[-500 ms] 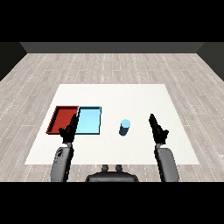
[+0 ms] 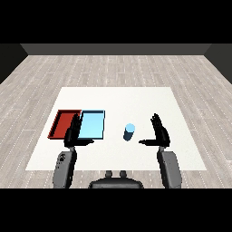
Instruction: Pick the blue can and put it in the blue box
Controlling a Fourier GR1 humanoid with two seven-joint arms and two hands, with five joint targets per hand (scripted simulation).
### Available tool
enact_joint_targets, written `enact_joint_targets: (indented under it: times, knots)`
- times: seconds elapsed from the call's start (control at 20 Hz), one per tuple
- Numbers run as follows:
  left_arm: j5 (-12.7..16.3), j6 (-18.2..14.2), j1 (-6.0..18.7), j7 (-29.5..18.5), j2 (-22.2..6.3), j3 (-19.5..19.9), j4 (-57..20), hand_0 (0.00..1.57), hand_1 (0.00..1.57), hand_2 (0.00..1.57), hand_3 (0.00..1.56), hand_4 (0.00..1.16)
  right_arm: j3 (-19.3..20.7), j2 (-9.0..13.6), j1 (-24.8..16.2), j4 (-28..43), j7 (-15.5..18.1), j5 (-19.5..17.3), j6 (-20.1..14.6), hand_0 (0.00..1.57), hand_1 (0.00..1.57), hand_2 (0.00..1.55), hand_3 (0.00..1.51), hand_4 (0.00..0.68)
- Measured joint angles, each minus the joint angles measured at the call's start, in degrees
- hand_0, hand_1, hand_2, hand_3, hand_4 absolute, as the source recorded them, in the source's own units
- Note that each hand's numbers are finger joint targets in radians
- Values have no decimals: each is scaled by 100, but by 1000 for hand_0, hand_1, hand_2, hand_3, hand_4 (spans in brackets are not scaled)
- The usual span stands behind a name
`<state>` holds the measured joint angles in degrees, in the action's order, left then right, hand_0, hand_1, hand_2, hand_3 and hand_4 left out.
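A small blue can (image 2: 129, 132) stands upright on the white table (image 2: 118, 102), just right of the light blue tray (image 2: 93, 123). My right hand (image 2: 160, 132) is open to the right of the can, fingers straight up and thumb pointing toward it, with a gap between thumb and can. My left hand (image 2: 74, 132) is open too, raised over the seam between the red tray (image 2: 63, 123) and the light blue tray, covering part of both. Neither hand holds anything.
The two trays lie side by side at the table's left. Bare white tabletop stretches behind the can and to the right. Wooden floor surrounds the table.
My right hand has moved left toward the can and its thumb now reaches out toward it. The can looks unmoved, and the left hand has opened its thumb out to the right.
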<state>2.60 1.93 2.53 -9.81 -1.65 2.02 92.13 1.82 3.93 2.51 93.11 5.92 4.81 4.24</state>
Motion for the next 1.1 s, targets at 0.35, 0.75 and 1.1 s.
enact_joint_targets:
  times: [0.35,0.75,1.1]
  knots:
    - [248,313,-214,-1180,46,128,-63,0,0,0,0,0,163,28,-97,-98,729,445,531,0,0,0,0,0]
    - [374,377,-238,-1597,59,138,-325,0,0,0,0,0,235,28,23,-455,967,456,655,0,0,0,0,0]
    - [420,375,-336,-1564,53,104,-258,0,0,0,0,0,362,17,240,-928,975,586,694,0,0,0,0,0]
